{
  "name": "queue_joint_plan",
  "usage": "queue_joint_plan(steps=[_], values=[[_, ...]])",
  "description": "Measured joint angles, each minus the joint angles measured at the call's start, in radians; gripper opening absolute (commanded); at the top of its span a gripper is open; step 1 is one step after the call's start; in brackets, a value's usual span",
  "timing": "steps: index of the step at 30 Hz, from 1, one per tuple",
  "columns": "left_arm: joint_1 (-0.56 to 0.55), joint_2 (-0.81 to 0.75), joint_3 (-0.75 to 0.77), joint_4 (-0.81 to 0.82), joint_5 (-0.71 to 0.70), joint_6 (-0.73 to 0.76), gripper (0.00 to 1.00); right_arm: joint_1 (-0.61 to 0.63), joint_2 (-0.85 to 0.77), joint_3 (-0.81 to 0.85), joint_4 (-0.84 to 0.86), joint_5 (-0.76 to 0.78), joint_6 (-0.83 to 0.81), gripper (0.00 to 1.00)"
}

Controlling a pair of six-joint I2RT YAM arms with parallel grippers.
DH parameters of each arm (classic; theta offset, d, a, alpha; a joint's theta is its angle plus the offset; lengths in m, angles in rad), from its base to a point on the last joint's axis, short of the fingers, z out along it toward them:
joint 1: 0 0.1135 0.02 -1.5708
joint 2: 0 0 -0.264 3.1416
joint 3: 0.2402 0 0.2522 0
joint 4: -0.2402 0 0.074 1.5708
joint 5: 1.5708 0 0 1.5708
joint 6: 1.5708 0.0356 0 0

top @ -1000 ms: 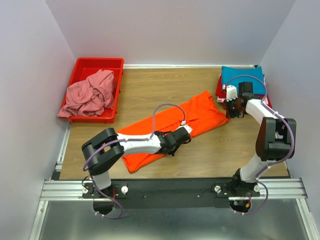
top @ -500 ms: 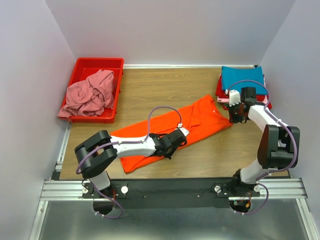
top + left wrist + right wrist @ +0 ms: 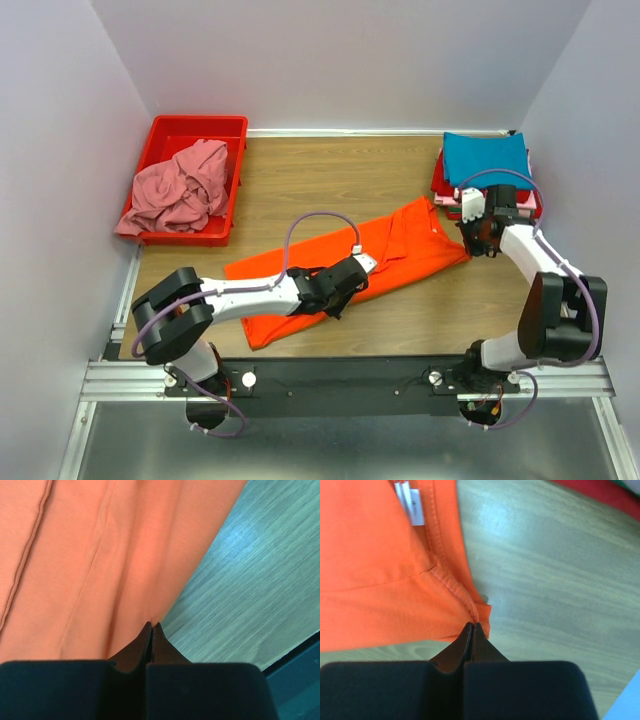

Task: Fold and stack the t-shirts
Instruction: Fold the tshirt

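At the near edge of the orange t-shirt, your left fingers are pinching the cloth, pressed together; at its right-hand corner, your right fingers are clamping the hem.

white-and-black arms (purple cables looping over each), black tapered fingers.

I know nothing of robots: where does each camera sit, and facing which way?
Top external: above, behind the arm bases, looking down at the table and orange t-shirt; both arms show.
Left wrist: on the left arm, facing down; left end effector pinches shirt edge.
Right wrist: on the right arm, facing down; right end effector pinches a seamed corner.
Shared: the orange t-shirt.
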Motion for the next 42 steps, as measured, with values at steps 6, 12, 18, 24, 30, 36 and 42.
queue_joint_plan(steps=[6,12,18,24,30,36,42], values=[[-0.001,-0.023,-0.024,0.001,0.040,-0.006,0.35,-0.004,-0.143,-0.072,-0.006,0.012,-0.035,0.39],[-0.026,-0.081,-0.056,-0.009,0.127,-0.005,0.52,-0.013,-0.161,-0.073,-0.023,0.028,-0.060,0.55],[-0.032,-0.298,-0.068,-0.033,0.192,-0.029,0.61,-0.010,-0.089,0.117,-0.116,-0.169,-0.056,0.52],[-0.019,-0.475,-0.068,-0.036,0.132,-0.084,0.62,0.135,0.112,0.240,-0.151,-0.420,-0.016,0.49],[0.003,-0.562,-0.068,-0.036,0.057,-0.142,0.62,0.299,0.284,0.288,-0.181,-0.455,0.028,0.47],[0.004,-0.632,-0.084,-0.036,0.036,-0.180,0.62,0.328,0.296,0.290,-0.189,-0.406,0.055,0.48],[0.008,-0.647,-0.116,-0.038,0.035,-0.196,0.62,0.327,0.273,0.254,-0.187,-0.369,0.073,0.48]])
